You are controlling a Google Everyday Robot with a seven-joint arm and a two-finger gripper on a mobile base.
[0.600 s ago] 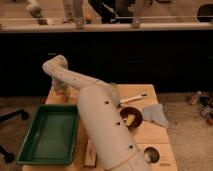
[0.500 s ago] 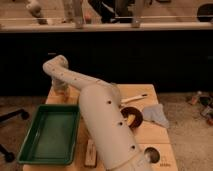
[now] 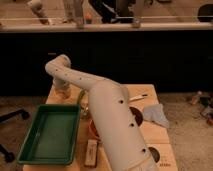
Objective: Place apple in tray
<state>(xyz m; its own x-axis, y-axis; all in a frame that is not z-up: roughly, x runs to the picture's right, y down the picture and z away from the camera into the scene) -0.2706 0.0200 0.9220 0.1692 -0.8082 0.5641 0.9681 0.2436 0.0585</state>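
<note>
**Gripper low at the table's far left corner**

The gripper (image 3: 63, 91) hangs below the bent white arm (image 3: 107, 115), close over the wooden table (image 3: 150, 137) at its far left; whether it is apart or clamped cannot be told. The dark green tray (image 3: 50, 136) lies nearer, on the table's left front, apart from the gripper. A brown bowl (image 3: 135, 116) and a pale cloth (image 3: 158, 115) sit right of the arm.

The light wooden table (image 3: 152, 136) carried the green tray (image 3: 50, 135) on its front left part. Just beside the tray lay a small flat box (image 3: 91, 152). Right of the arm stood a brown bowl (image 3: 136, 116), partly hidden, and near it a pale crumpled cloth (image 3: 157, 115). The gripper (image 3: 63, 92) hung over the far left corner.
</note>
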